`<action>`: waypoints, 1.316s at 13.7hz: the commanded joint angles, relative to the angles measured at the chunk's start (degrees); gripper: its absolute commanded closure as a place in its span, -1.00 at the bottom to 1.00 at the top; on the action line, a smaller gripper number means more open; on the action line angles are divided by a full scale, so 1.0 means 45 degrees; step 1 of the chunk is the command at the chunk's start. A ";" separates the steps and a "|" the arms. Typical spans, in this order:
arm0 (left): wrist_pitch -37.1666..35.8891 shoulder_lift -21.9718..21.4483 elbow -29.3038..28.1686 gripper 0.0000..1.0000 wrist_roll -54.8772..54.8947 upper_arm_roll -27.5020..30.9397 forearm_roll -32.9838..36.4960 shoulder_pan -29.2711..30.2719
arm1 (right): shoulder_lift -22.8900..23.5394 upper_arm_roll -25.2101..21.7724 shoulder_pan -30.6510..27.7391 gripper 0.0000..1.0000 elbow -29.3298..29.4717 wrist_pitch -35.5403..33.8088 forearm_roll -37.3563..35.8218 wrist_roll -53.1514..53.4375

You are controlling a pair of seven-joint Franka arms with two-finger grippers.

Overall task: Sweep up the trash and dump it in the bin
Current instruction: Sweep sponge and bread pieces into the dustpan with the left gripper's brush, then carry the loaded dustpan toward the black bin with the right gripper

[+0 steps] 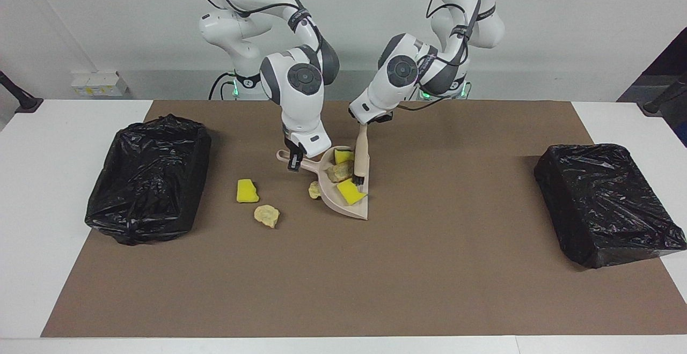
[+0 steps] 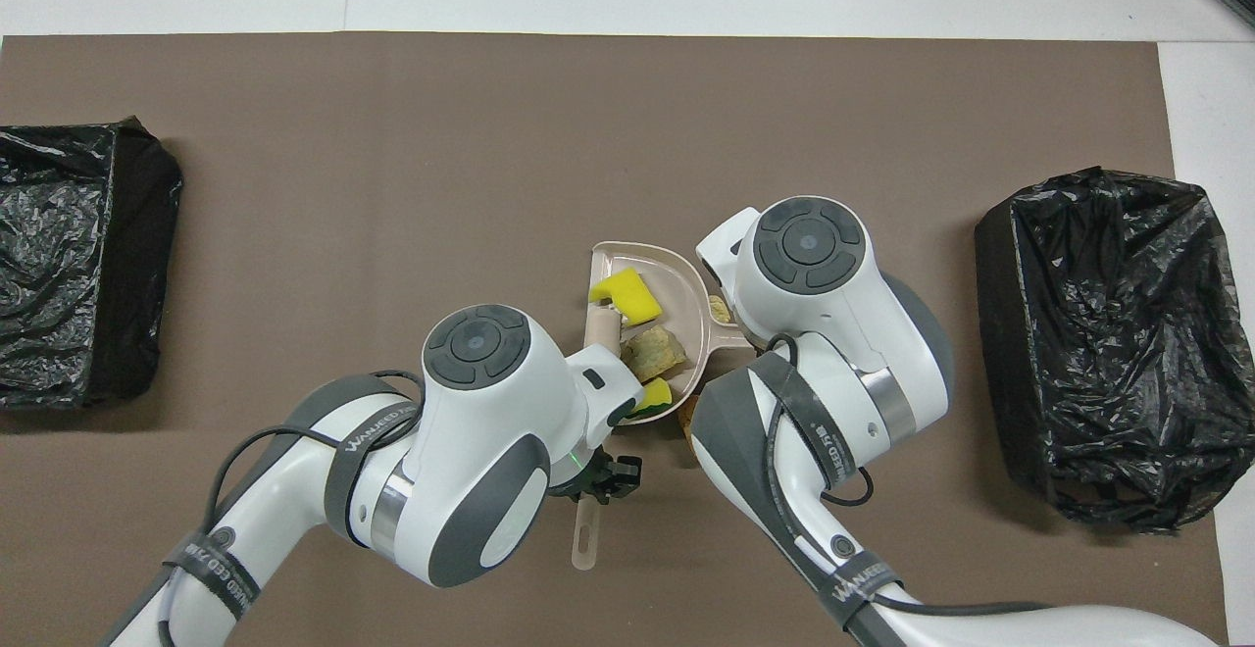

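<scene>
Right now three of the trash scraps sit in the beige plastic dustpan: a bright yellow sponge piece near its open lip, a crumbly beige foam chunk in the middle, and another yellow sponge piece toward the handle. I judge they lie there because the beige wooden-handled brush stands across the pan's mouth, its dark bristles down among them, penning them in.

Three scraps are loose on the brown mat toward the right arm's end of the bench: a small beige crumb touching the pan's outer wall, a yellow sponge piece and a beige foam chunk near each other. An orange-tan bit peeks out under the right wrist in the overhead view, by the handle.

My right end effector is clenched on the dustpan handle, wrist pointing steeply down, bracing the pan flat so the sweep cannot shove it away. My left end effector is clenched on the brush's upper handle, the forearm reaching in across the middle, brush tilted nearer level than upright.

Two black-bagged bins wait, one at the right arm's end, one at the left arm's end, both well apart from the pan.
</scene>
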 commanded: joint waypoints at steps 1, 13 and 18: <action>-0.1005 -0.1132 -0.0101 1.00 -0.0932 0.0159 -0.0027 0.0068 | -0.0141 0.0090 -0.0214 1.00 -0.0336 0.0764 0.0538 -0.0556; -0.1303 -0.5058 -0.4179 1.00 -0.3277 -0.0113 0.0990 0.0049 | -0.0062 0.0090 -0.2925 1.00 0.1126 0.1043 0.2762 -0.5982; 0.0863 -0.5237 -0.5938 1.00 -0.4974 -0.0798 0.0951 -0.1919 | 0.0172 0.0090 -0.4976 1.00 0.2514 -0.1123 0.2921 -0.7412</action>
